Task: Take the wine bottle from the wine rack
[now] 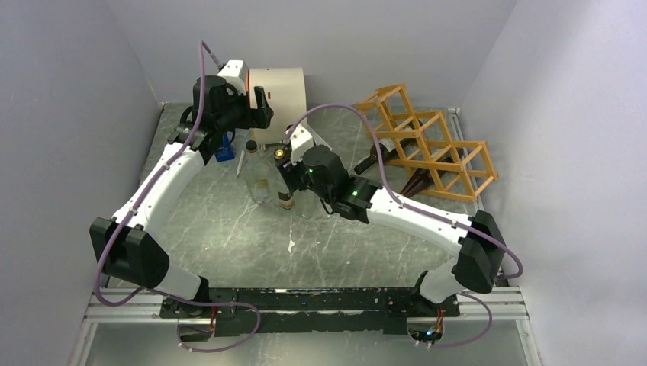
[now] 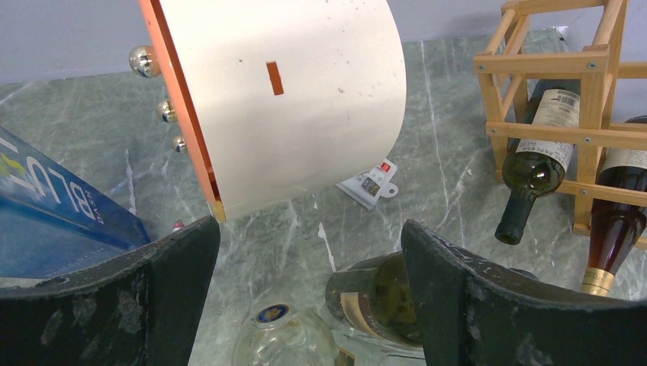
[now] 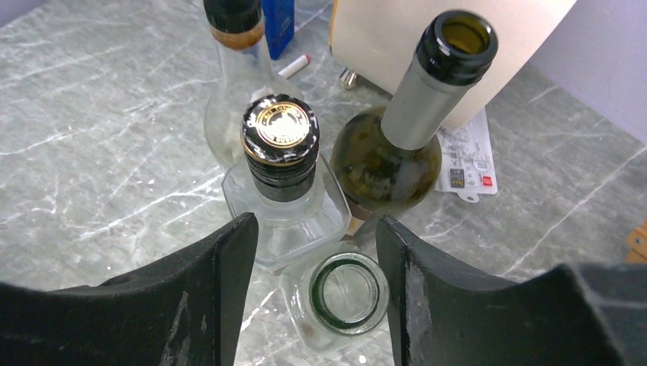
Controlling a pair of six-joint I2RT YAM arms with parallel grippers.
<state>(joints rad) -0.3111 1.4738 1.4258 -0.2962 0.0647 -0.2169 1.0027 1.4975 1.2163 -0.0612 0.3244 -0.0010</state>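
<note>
The wooden wine rack (image 1: 431, 145) stands at the back right; it also shows in the left wrist view (image 2: 534, 72). Two bottles lie in its lower cells, necks pointing out: a dark green one (image 2: 538, 156) and an amber one (image 2: 619, 221). My left gripper (image 1: 263, 107) (image 2: 309, 236) is open and empty, high beside the white drum, well left of the rack. My right gripper (image 1: 286, 187) (image 3: 314, 229) is open. Its fingers straddle the open mouth of a small clear glass bottle (image 3: 347, 293) standing on the table.
A white drum with an orange rim (image 1: 278, 91) stands at the back. Upright bottles cluster mid-table: a clear one with a black-and-gold cap (image 3: 281, 137), a green one with a silver neck (image 3: 412, 114), and a clear one at the left. A blue box (image 1: 223, 149) and a paper tag (image 3: 465, 164) lie nearby.
</note>
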